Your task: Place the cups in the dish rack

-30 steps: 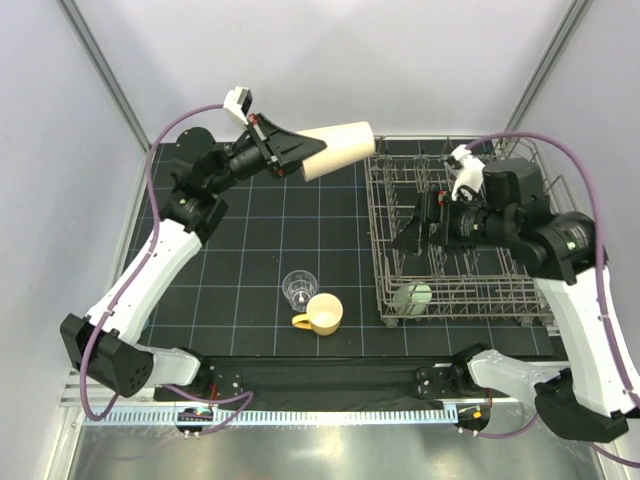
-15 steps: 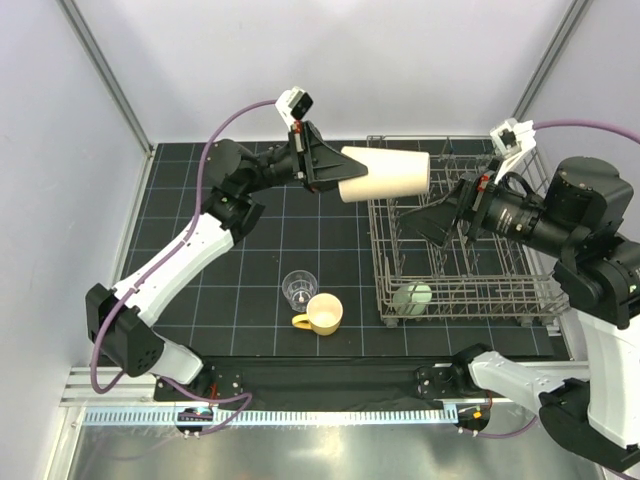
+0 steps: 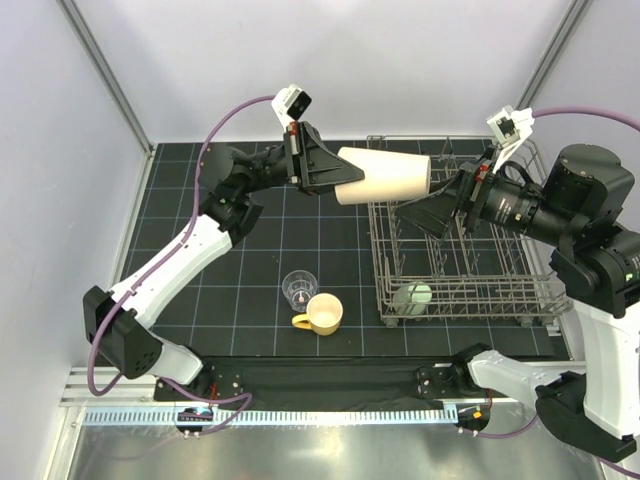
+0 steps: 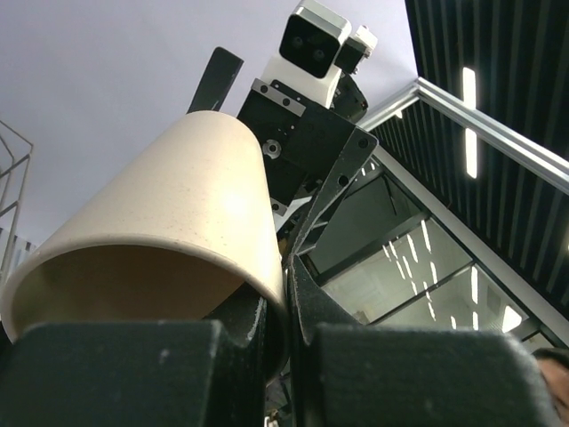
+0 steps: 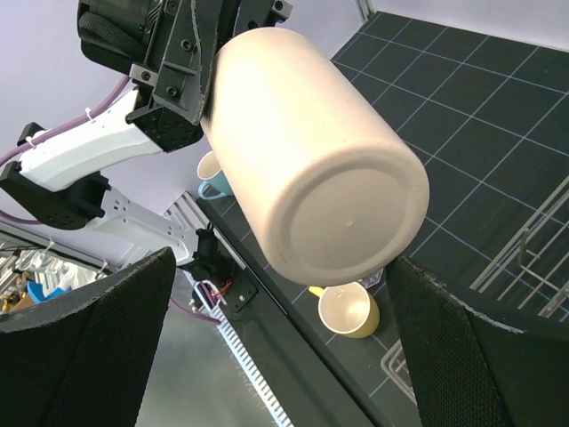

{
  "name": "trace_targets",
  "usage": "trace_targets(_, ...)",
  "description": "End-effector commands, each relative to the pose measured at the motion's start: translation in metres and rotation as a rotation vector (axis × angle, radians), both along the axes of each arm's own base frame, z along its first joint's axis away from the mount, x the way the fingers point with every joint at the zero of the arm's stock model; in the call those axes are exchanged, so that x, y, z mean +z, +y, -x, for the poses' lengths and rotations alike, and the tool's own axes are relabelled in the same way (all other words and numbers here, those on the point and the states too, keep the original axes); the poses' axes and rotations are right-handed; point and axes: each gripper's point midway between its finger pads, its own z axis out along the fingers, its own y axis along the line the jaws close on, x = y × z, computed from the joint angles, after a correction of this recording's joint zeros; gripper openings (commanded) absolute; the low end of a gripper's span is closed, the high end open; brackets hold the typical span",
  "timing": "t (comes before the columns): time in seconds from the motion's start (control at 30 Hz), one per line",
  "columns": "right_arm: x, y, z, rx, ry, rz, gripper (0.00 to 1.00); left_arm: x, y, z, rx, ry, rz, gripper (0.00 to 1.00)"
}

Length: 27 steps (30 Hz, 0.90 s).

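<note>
Right claw (image 3: 418, 214) edged closer, spread apart near tan tumbler (image 3: 385, 175) base, left claw (image 3: 340, 175) clamped on rim

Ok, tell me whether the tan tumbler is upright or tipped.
Tipped: the tan tumbler lies horizontal in the air, its mouth end clamped in the left gripper.

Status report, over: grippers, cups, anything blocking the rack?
Left gripper shut on tan tumbler, held sideways over left edge of dish rack. Right gripper open, jaws facing tumbler's base. Green cup racked; yellow mug, clear glass on table. No obstruction seen.
</note>
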Motion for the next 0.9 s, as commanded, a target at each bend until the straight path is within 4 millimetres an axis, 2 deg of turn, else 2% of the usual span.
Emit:
trace_targets(0.0,0.02,0.007,-0.001,0.037,-0.077,-0.044,0.99,0.018,0.011,0.035,-0.066,-0.088,0.04,0.0)
trace_targets(0.27,0.012,0.007,-0.01,0.011,-0.049,-0.045,0.97,0.022,0.018,0.045,-0.08,-0.104,0.05,0.0)
trace_targets(0.37,0.015,0.009,-0.007,0.032,-0.049,-0.062,0.96,0.021,0.018,0.046,-0.084,-0.102,0.046,0.0)
trace_targets(0.6,0.016,0.02,-0.002,0.103,-0.029,-0.106,0.83,0.018,0.018,0.046,-0.088,-0.099,0.043,0.0)
trace_targets(0.87,0.02,0.026,0.005,0.157,-0.028,-0.149,0.82,0.016,0.019,0.048,-0.093,-0.097,0.039,0.0)
